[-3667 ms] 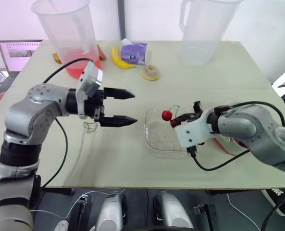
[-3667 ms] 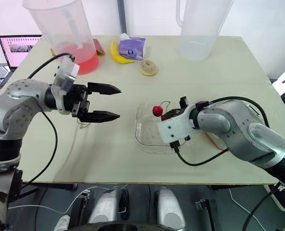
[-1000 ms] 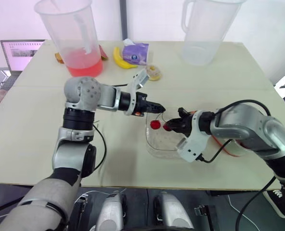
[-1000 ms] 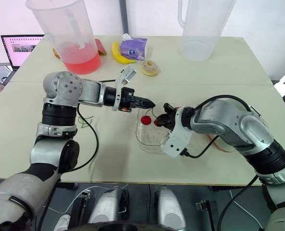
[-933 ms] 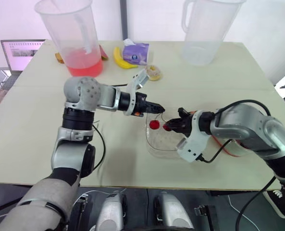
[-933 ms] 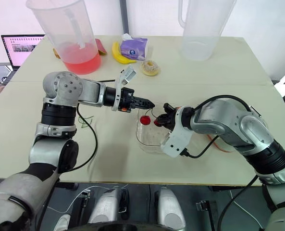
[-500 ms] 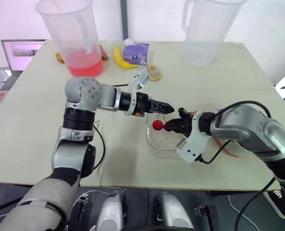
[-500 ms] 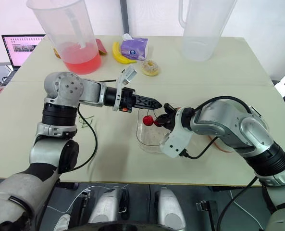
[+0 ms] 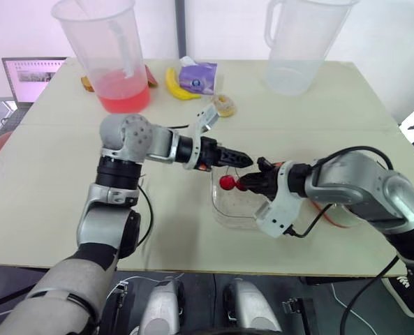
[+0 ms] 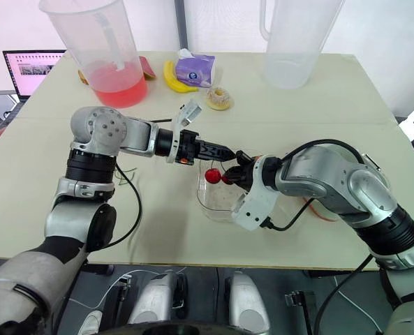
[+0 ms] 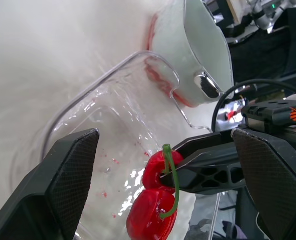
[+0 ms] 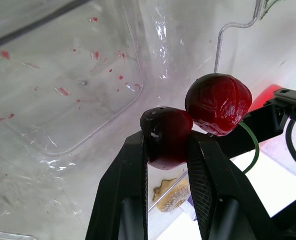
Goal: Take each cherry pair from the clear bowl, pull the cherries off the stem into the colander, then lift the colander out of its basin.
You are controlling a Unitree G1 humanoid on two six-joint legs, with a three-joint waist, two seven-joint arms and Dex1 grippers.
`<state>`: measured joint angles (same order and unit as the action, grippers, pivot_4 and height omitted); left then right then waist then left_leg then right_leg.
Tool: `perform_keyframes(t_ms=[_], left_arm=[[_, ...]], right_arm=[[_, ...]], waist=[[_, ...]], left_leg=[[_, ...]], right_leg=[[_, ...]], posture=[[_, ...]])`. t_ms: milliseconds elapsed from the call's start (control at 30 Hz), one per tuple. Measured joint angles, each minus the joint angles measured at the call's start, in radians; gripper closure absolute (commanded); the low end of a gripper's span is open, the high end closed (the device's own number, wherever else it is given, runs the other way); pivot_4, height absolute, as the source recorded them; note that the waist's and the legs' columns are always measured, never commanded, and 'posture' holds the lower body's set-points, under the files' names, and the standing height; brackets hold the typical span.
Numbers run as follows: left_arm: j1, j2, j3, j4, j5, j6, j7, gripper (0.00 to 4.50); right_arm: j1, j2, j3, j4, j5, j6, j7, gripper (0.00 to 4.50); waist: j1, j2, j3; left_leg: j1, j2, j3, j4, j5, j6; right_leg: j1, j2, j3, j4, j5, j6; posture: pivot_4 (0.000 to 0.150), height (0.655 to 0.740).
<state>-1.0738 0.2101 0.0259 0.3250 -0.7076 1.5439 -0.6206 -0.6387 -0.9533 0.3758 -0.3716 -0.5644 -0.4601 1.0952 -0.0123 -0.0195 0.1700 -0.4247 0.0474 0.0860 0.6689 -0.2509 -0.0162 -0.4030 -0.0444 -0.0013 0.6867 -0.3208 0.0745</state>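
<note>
Cherry pair (image 9: 227,183) level, axis left-right

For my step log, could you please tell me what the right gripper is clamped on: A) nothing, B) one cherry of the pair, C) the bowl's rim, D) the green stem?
B: in the right wrist view the right gripper pinches one dark cherry between its fingers, with the second cherry free beside it, in front of the clear bowl.
</note>
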Motion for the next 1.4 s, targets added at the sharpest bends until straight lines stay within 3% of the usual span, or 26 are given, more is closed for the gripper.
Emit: perform_keyframes(t_ms=[67, 300, 733, 1000, 1233, 1400], left_arm=[[0.000, -0.003, 0.000, 0.009, 0.000, 0.003, -0.004, 0.90], [0.000, -0.004, -0.001, 0.009, 0.000, 0.018, -0.010, 4.48], [0.000, 0.000, -0.001, 0.009, 0.000, 0.017, -0.020, 4.48], [0.000, 0.012, 0.000, 0.005, -0.001, -0.009, -0.033, 4.50], [-0.004, 0.095, -0.025, -0.046, 0.006, -0.142, -0.112, 4.50], [0.010, 0.187, -0.065, -0.174, 0.020, -0.301, -0.237, 4.50]], right_arm=[[0.000, 0.000, 0.000, -0.002, 0.000, -0.003, 0.003, 3.84], [0.000, 0.000, 0.000, -0.017, 0.001, -0.004, 0.009, 3.84], [0.003, 0.017, 0.000, -0.017, 0.024, 0.046, 0.028, 3.84], [0.031, 0.033, -0.030, -0.053, 0.069, 0.168, 0.050, 0.08], [0.116, 0.003, -0.180, -0.157, 0.292, 0.511, 0.175, 0.08], [0.103, 0.043, -0.270, -0.244, 0.481, 1.032, 0.199, 0.08]], waist=[[0.000, 0.000, 0.000], [0.000, 0.000, 0.000], [0.000, 0.000, 0.000], [0.001, 0.000, 0.000], [0.001, 0.000, 0.000], [-0.003, 0.000, 0.000]], left_leg=[[0.000, 0.000, 0.000, 0.000, 0.000, 0.000], [0.000, 0.000, 0.000, 0.000, 0.000, 0.000], [0.000, 0.000, 0.000, 0.000, 0.000, 0.000], [0.000, 0.000, 0.000, 0.000, 0.000, 0.000], [0.000, 0.000, 0.000, 0.000, 0.000, 0.000], [0.000, 0.001, 0.000, 0.000, 0.000, 0.000]], right_leg=[[0.000, 0.000, 0.000, 0.000, 0.000, 0.000], [0.000, 0.000, 0.000, 0.000, 0.000, 0.000], [0.000, 0.000, 0.000, 0.000, 0.000, 0.000], [0.000, 0.000, 0.000, 0.000, 0.000, 0.000], [0.000, 0.000, 0.000, 0.000, 0.000, 0.000], [0.000, 0.000, 0.000, 0.000, 0.000, 0.000]], posture=[[0.150, 0.7400], [0.150, 0.7400], [0.150, 0.7400], [0.150, 0.7400], [0.150, 0.7400], [0.150, 0.7400]])
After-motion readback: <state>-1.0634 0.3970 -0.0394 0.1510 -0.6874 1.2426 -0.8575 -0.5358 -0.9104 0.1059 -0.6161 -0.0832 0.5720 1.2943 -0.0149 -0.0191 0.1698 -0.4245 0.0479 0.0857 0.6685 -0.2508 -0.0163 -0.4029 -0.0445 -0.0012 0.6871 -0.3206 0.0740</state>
